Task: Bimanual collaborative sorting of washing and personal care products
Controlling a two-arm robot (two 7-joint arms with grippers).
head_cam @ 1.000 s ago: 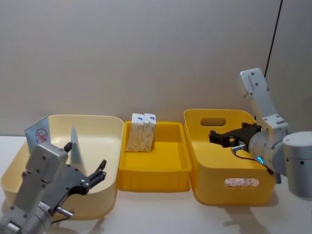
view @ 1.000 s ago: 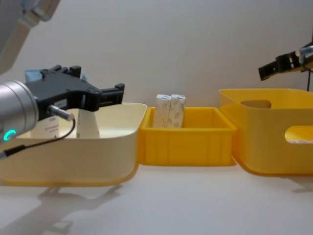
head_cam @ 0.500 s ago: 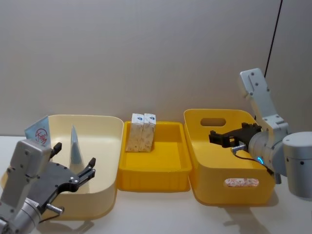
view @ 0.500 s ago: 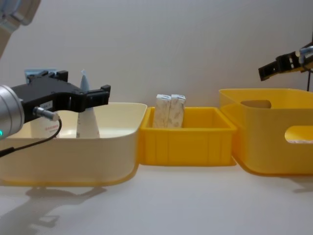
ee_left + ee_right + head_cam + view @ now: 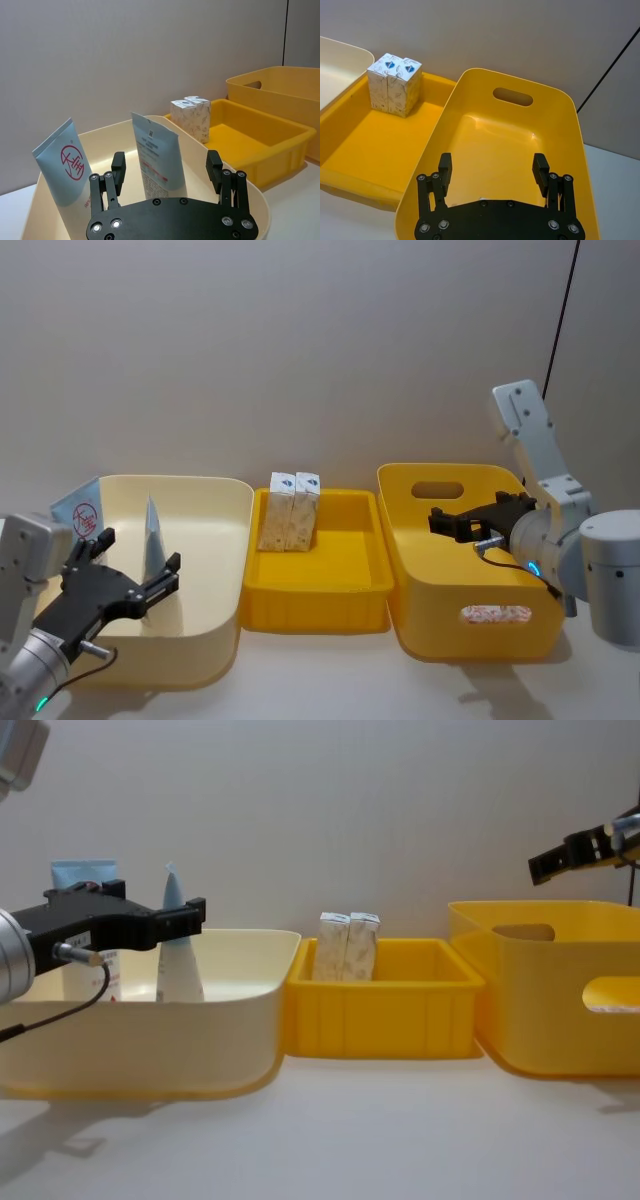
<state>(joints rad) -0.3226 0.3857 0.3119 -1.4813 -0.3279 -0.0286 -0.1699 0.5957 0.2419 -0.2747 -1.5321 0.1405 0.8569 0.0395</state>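
Two blue-and-white squeeze tubes stand in the cream bin (image 5: pixel 222 540): one with a red circle logo (image 5: pixel 78 512) (image 5: pixel 67 167) at its far left, one edge-on (image 5: pixel 153 537) (image 5: pixel 159 157) nearer the middle. My left gripper (image 5: pixel 138 550) (image 5: pixel 166 162) hovers open at the bin's near left, fingers either side of the edge-on tube but short of it. Two cream cartons (image 5: pixel 292 510) (image 5: pixel 395 85) stand upright together in the back left corner of the yellow tray (image 5: pixel 320 605). My right gripper (image 5: pixel 440 522) (image 5: pixel 492 165) hangs open and empty over the deep yellow bin (image 5: pixel 440 630).
The three containers sit side by side on a white table, close to a plain wall. Reddish print (image 5: pixel 497 614) shows through the deep bin's front handle slot. A black cable (image 5: pixel 560 330) runs down at the upper right. Bare table lies in front of the bins.
My left gripper has moved left and farther in, toward the cream bin's back, still open. The right arm and all the products have stayed put.
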